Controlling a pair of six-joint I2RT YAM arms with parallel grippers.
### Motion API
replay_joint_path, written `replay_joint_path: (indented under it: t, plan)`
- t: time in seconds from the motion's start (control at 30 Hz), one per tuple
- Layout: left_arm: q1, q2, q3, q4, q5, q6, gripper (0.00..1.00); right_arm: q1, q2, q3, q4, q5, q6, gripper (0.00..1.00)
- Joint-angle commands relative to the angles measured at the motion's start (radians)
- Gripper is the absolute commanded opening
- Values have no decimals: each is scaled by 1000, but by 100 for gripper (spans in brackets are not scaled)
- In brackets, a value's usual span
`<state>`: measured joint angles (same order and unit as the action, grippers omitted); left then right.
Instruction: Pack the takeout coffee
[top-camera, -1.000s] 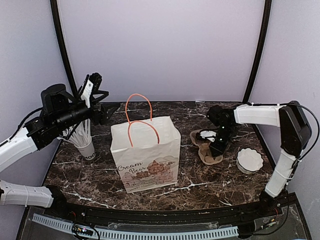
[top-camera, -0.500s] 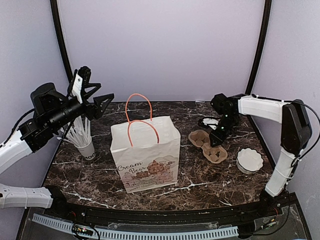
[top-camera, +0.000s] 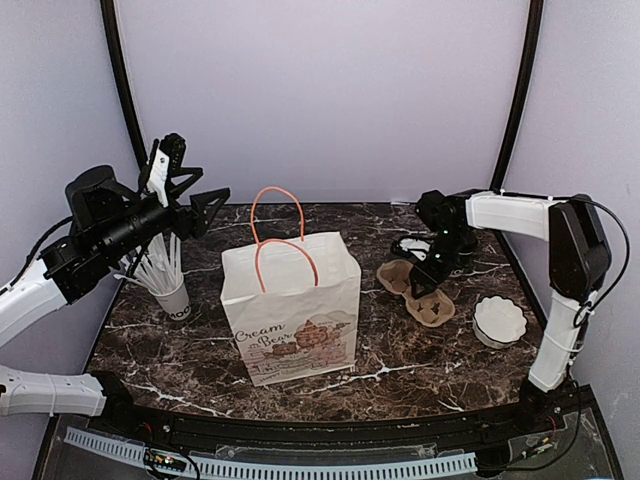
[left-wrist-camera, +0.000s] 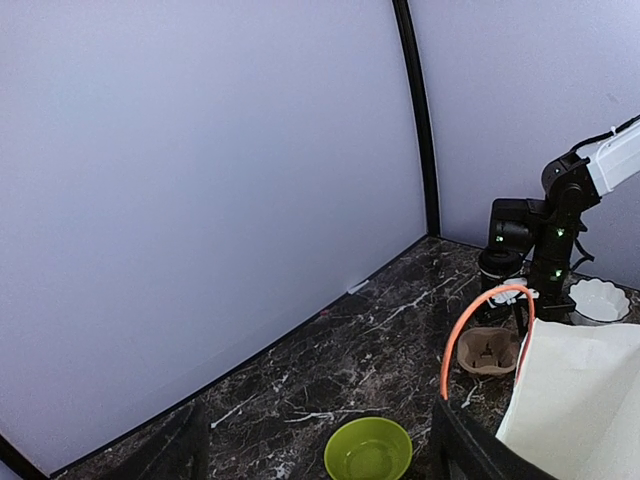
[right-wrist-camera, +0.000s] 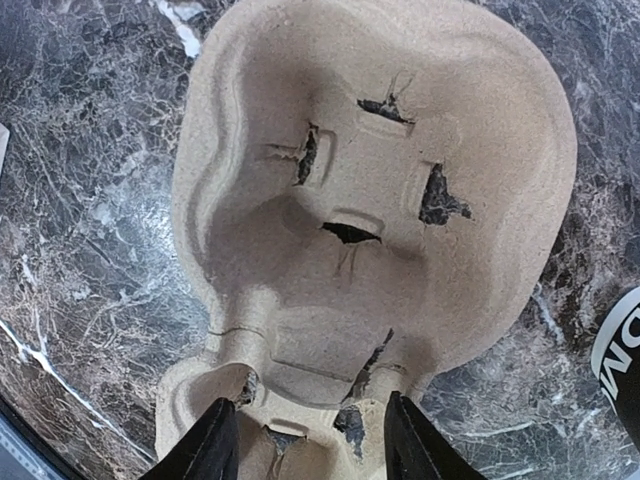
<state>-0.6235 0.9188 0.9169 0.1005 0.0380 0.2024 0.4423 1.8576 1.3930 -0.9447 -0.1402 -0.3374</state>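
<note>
A brown pulp cup carrier (top-camera: 430, 308) lies right of the paper bag (top-camera: 290, 310); it fills the right wrist view (right-wrist-camera: 370, 200). My right gripper (top-camera: 425, 283) points down at it, jaws open, its fingertips (right-wrist-camera: 215, 445) on either side of the carrier's narrow middle; it holds nothing (right-wrist-camera: 310, 440). A black wall with white letters (right-wrist-camera: 622, 350), at the frame's right edge beside the carrier, looks like the coffee cup. A dark round shape with white (top-camera: 408, 243) shows behind the carrier. No lid shows. My left gripper (top-camera: 195, 190) is open and empty, high above the table's left (left-wrist-camera: 320, 458).
A white printed cup of straws (top-camera: 172, 295) stands at the left. A lime-green bowl (left-wrist-camera: 368, 450) sits behind the bag (left-wrist-camera: 580, 400). A white scalloped dish (top-camera: 498, 320) is at the right. Black frame posts stand at both back corners.
My left arm has lifted and drawn back to the left, with its gripper still open. My right wrist has shifted a little over the carrier, which has turned slightly.
</note>
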Motion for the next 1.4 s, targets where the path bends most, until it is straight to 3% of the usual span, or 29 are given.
replay_joint_path:
  t: [0.0,0.73,0.87,1.0,1.37]
  plan:
    - [8,-1,-7,25,-11,8,78,7,25,21,-7,-15,26,50]
    - [26,-3,-10,28,3,8,78,46,112,85,-1,56,85,41]
    - [29,-1,-10,28,3,8,78,50,107,92,-7,68,87,34]
    - [33,3,-11,27,4,10,78,50,68,86,-11,75,83,24]
    - [34,34,10,-34,52,25,81,49,-155,34,-6,29,29,21]
